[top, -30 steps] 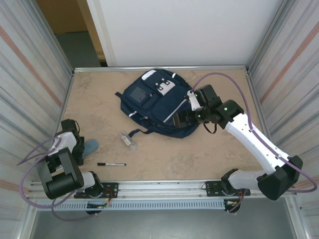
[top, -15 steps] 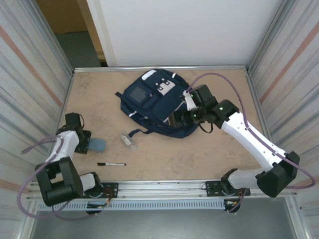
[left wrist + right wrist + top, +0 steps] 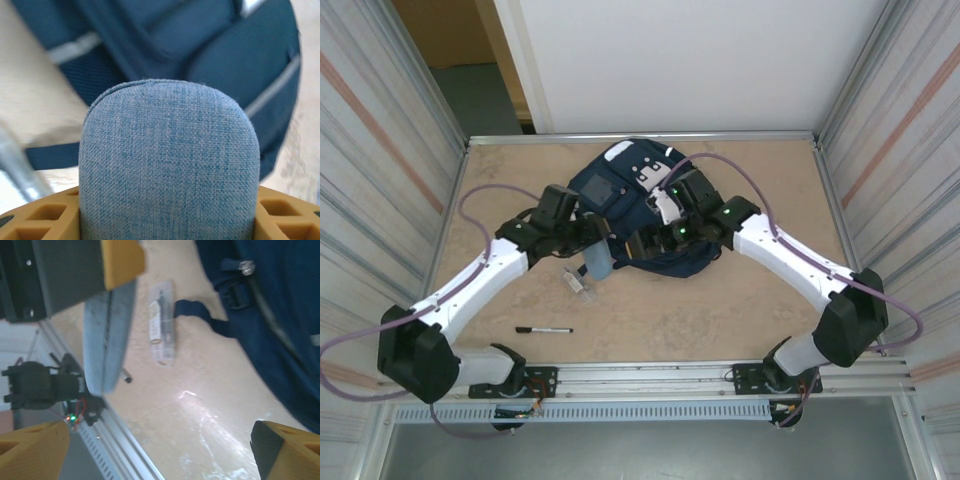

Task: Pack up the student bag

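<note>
Pouch (image 3: 597,263) in left gripper (image 3: 594,250) has moved up beside student bag (image 3: 620,195).

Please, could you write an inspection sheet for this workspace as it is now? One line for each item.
Surface: tan table, no spill seen.
Job's things: student bag lies at the far middle; grey-blue fabric pouch is held close to its near edge.
Clutter: black pen and small clear case lie loose on the near side.
Tools: left tool shut on the pouch; right tool open, nothing in it, beside the bag.
Cables: a purple cable loops off each arm.
Surroundings: striped curtain side walls, white back wall.
</note>
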Available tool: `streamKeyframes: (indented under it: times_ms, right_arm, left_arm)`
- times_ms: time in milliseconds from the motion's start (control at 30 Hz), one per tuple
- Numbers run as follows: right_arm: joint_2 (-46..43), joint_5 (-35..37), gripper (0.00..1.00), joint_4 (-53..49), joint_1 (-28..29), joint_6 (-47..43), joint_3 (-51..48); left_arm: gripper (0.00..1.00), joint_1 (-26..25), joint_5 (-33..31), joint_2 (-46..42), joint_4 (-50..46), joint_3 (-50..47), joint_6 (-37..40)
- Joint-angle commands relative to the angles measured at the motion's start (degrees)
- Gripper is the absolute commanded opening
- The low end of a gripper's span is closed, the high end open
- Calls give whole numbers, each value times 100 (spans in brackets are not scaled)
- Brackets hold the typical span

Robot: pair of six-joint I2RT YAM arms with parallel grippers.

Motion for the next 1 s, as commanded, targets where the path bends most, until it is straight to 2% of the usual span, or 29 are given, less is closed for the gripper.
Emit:
streamKeyframes:
  times_ms: [0, 133, 333, 433, 467, 567, 600, 633, 700, 767, 800, 867, 933, 967]
  right_arm:
    - [39, -572, 93, 894, 88, 559, -353]
    - [113, -665, 85, 1373, 111, 969, -561]
    - [666, -1038, 82, 1909, 422, 1509, -378]
    - [853, -821, 77, 2001, 610, 1538, -266]
    - [924, -620, 69, 1954, 658, 1527, -224]
    - [1041, -417, 36, 2056, 694, 1624, -164]
    - [1014, -361, 28, 2104, 690, 1657, -173]
    - [999, -327, 24, 2106, 688, 1659, -174]
    - [964, -352, 22, 2044, 634, 1620, -165]
    - [930, -595, 12, 1931, 490, 1589, -157]
    - [865, -689, 12, 1845, 383, 1588, -191]
    - [636, -700, 12, 1629, 85, 1490, -357]
    - [321, -636, 13, 1407, -315, 1342, -592]
    - [133, -635, 13, 1302, -583, 1299, -736]
  left_arm:
    - [18, -190, 100, 81, -10, 285, 25]
    - [13, -216, 411, 125, 130, 246, -413]
    - [14, -273, 281, -71, 386, -32, -910]
    - [15, -268, 301, -60, 321, -38, -982]
    - [15, -268, 335, -76, 328, -81, -1065]
    - [15, -264, 469, -143, 487, -277, -1308]
    - [16, -257, 500, -161, 501, -317, -1340]
    - [18, -251, 525, -177, 502, -330, -1331]
    - [27, -241, 545, -210, 459, -355, -1227]
    - [44, -190, 708, -249, 563, -398, -956]
    - [54, -113, 1023, -281, 740, -417, -578]
    - [65, 23, 1575, -355, 1020, -381, 143]
    - [76, 53, 1709, -443, 1095, -292, 675]
    - [76, 30, 1780, -453, 1192, -252, 952]
